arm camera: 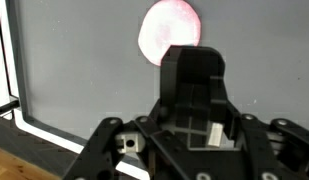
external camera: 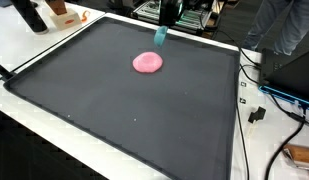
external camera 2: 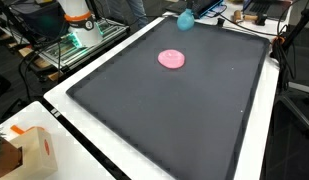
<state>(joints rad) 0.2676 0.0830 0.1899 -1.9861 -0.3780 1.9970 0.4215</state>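
White counter (external camera: 29, 40) across both exterior views, topped by a broad dark grey mat (external camera: 134, 115) with a dark rim. Cardboard box (external camera 2: 26, 150) on the near left corner. Beyond the far edge, cluttered racks of equipment, with green-lit gear (external camera 2: 66, 45) at the far left. Dark cables (external camera: 260, 98) trailing over the right side. Strip of brown wood (arm camera: 24, 165) below the counter's edge in the wrist view. Soft, even indoor light throughout.

I'm getting both exterior views looking down from high, mid-distance, across the dark mat (external camera: 114, 110) from different sides; both are sharing the pink disc (external camera: 147, 62). Wrist view is sitting close, peering past the tool (arm camera: 194, 62) at that same disc and mat edge.
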